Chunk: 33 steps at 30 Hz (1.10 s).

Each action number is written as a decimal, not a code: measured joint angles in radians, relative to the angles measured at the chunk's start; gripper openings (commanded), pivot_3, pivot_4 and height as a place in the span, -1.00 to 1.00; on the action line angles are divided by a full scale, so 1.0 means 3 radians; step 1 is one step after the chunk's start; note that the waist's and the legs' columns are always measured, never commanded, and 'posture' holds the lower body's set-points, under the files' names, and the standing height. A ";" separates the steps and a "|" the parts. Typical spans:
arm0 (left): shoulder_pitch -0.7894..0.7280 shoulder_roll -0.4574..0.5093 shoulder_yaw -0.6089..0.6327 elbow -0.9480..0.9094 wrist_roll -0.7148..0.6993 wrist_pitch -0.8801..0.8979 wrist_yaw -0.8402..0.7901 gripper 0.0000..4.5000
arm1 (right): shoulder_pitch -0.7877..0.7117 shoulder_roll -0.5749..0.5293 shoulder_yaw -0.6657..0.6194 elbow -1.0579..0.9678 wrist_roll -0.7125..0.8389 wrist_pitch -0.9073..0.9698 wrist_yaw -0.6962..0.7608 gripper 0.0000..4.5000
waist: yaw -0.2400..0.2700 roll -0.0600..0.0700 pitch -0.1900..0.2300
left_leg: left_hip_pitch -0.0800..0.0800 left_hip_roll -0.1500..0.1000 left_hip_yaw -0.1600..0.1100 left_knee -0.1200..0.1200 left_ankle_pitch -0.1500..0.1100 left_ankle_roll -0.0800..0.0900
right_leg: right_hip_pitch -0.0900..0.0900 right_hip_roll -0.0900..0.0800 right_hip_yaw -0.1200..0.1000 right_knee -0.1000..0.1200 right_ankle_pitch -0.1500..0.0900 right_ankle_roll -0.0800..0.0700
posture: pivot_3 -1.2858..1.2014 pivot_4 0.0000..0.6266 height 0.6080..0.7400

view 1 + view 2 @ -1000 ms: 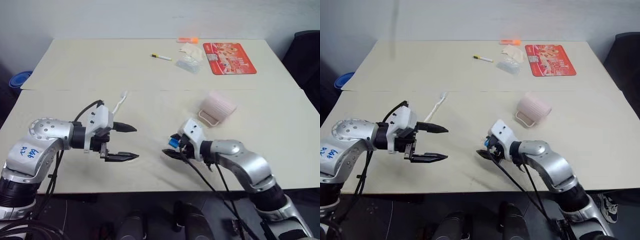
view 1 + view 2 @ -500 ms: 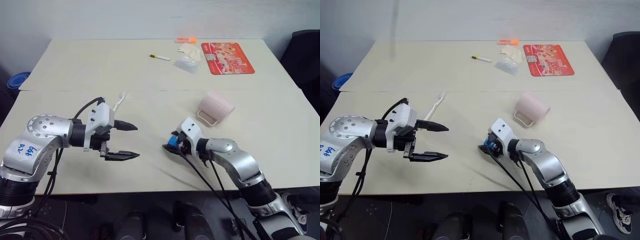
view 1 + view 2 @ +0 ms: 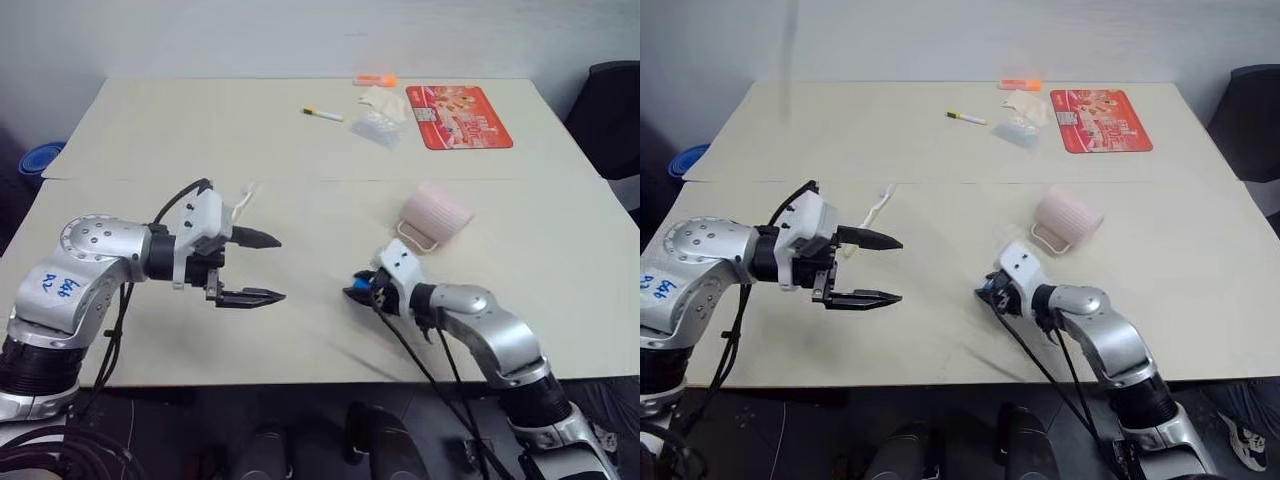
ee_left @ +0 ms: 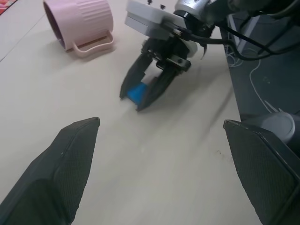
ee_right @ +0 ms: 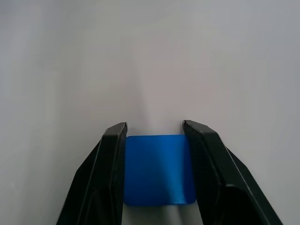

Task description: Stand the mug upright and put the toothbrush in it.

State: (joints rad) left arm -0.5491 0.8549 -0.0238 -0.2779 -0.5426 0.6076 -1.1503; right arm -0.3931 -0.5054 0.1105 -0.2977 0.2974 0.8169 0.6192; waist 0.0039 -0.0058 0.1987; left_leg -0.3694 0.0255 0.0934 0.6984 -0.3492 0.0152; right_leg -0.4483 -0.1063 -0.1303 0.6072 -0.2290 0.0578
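Now the right gripper [image 3: 989,293] has narrowed its jaws and shifted right toward the mug [image 3: 1067,218], which lies on its side mid-table, untouched. Left gripper [image 3: 887,268] stays wide open, empty. Toothbrush [image 3: 876,206] lies beside it near the table seam. Uprighting not yet begun.

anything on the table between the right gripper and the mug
No, just bare table between the right gripper and the mug lying on its side; the left eye view shows it.

Toothbrush [image 3: 238,209] handle partly behind the left gripper [image 3: 262,268]; print on red mat [image 3: 459,116] unreadable.
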 measured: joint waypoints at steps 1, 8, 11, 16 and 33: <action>-0.0028 -0.0039 -0.0021 0.0036 0.0004 -0.0011 -0.0004 1.00 | -0.0008 -0.0081 -0.0219 -0.0093 0.0079 0.0121 -0.0013 -0.35 | 0.0007 0.0001 0.0000 | -0.0001 0.0000 0.0000 0.0000 0.0000 0.0001 | 0.0000 0.0000 0.0000 0.0000 0.0000 0.0000 | 0.03 -0.52 1.00; -0.0255 -0.0326 -0.0181 0.0209 0.0058 -0.0146 -0.0029 1.00 | -0.0058 -0.0793 -0.1878 -0.0289 0.0439 0.0742 -0.0153 -0.35 | 0.0066 -0.0002 -0.0001 | 0.0002 0.0006 0.0003 0.0000 -0.0002 -0.0001 | 0.0001 0.0011 0.0000 -0.0004 0.0000 0.0000 | 0.03 -0.52 1.00; -0.0334 -0.0444 -0.0258 0.0319 0.0112 -0.0209 -0.0059 1.00 | 0.0211 -0.0820 -0.2020 0.0004 0.0343 0.0660 -0.0259 -0.35 | 0.0066 -0.0003 -0.0001 | 0.0005 0.0005 0.0007 0.0000 -0.0002 0.0000 | 0.0003 0.0011 0.0002 -0.0003 0.0001 -0.0001 | 0.03 -0.52 1.00; -0.0480 -0.0579 -0.0352 0.0446 0.0161 -0.0306 -0.0120 1.00 | 0.0323 -0.0533 -0.1896 0.0577 0.0163 0.0283 -0.0478 -0.35 | 0.0027 -0.0002 -0.0001 | 0.0010 0.0008 0.0016 -0.0001 -0.0001 -0.0002 | 0.0002 0.0015 0.0003 0.0001 0.0002 -0.0001 | 0.03 -0.52 1.00; -0.0503 -0.0591 -0.0351 0.0575 0.0257 -0.0424 -0.0204 1.00 | 0.0236 -0.1047 -0.1441 0.0447 0.0028 -0.0042 -0.0284 0.99 | -0.0011 0.0005 0.0002 | 0.0008 0.0011 0.0011 -0.0001 -0.0001 -0.0004 | 0.0001 0.0016 0.0015 -0.0003 0.0002 -0.0001 | 0.03 -0.52 1.00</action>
State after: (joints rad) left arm -0.6999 0.6775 -0.1291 -0.1053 -0.4653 0.4803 -1.2114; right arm -0.3223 -0.8194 -0.3219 -0.1635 0.3057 0.8042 0.5339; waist 0.0007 -0.0042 0.1994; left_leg -0.3669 0.0288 0.0968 0.6981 -0.3496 0.0142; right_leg -0.4480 -0.1015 -0.1257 0.6064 -0.2284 0.0576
